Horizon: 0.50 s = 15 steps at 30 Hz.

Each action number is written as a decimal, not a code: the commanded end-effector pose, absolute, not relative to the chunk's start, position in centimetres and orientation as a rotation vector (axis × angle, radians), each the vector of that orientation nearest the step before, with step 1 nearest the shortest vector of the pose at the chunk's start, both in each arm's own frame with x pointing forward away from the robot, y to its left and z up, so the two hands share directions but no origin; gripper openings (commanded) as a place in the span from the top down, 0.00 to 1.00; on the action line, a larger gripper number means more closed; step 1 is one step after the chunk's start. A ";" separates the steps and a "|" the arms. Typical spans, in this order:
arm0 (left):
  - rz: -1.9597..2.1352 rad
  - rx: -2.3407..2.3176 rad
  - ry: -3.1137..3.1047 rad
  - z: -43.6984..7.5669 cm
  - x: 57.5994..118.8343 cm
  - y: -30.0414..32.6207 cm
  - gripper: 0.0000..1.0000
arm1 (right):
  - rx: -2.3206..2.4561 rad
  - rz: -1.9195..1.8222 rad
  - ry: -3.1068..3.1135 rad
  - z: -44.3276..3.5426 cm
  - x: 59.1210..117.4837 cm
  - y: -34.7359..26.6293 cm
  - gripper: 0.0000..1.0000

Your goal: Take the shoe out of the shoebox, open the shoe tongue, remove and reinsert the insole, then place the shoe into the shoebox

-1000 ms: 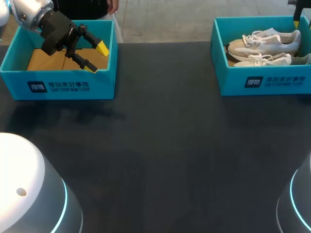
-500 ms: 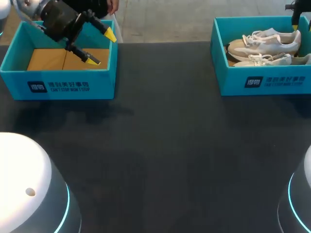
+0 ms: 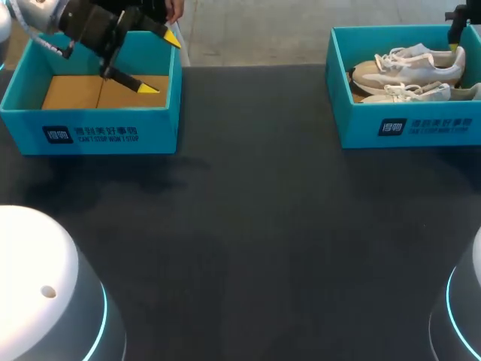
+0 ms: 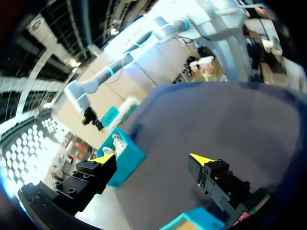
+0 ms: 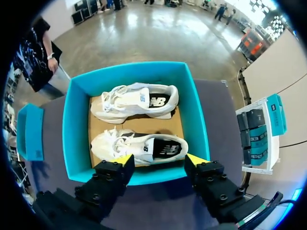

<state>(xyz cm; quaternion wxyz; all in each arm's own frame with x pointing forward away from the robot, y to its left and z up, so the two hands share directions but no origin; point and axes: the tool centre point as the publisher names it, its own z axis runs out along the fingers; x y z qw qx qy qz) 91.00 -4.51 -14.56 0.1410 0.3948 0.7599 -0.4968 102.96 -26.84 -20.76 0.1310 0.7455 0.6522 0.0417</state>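
Observation:
Two white and beige shoes lie side by side in the teal shoebox (image 3: 406,128) at the table's far right: one shoe (image 3: 413,68) at the back, the other (image 3: 409,92) in front. My right gripper (image 5: 160,159) hangs open above the box's (image 5: 76,129) near wall, with the nearer shoe (image 5: 139,146) just ahead of its fingers and the farther shoe (image 5: 136,101) beyond; nothing is between the fingers. In the head view it (image 3: 454,30) only shows at the far right corner. My left gripper (image 3: 161,63) stands wide open and empty over the left box.
A second teal box (image 3: 98,131) with a bare cardboard floor sits at the far left, under my left gripper (image 4: 152,158). The left wrist view looks across the dark table to the shoebox (image 4: 125,158). Both arm bases rise at the near corners.
My left gripper has lifted and swung toward the far edge of the left box. The right gripper has shifted slightly upward at the far right corner. The shoes have not moved.

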 end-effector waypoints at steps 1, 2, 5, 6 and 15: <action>-1.601 0.664 2.305 -15.0 90.4 -4.5 0.00 | 2.163 0.128 1.894 -20.8 102.9 -26.9 0.00; -1.601 0.664 2.305 -15.0 90.4 -4.5 0.00 | 2.163 0.128 1.894 -20.8 102.9 -26.9 0.00; -1.601 0.664 2.305 -15.0 90.4 -4.5 0.00 | 2.163 0.128 1.894 -20.8 102.9 -26.9 0.00; -1.601 0.664 2.305 -15.0 90.4 -4.5 0.00 | 2.163 0.128 1.894 -20.8 102.9 -26.9 0.00; -1.451 0.197 2.573 -13.9 90.5 -3.9 0.00 | 2.177 0.129 1.906 -20.9 102.7 -26.9 0.00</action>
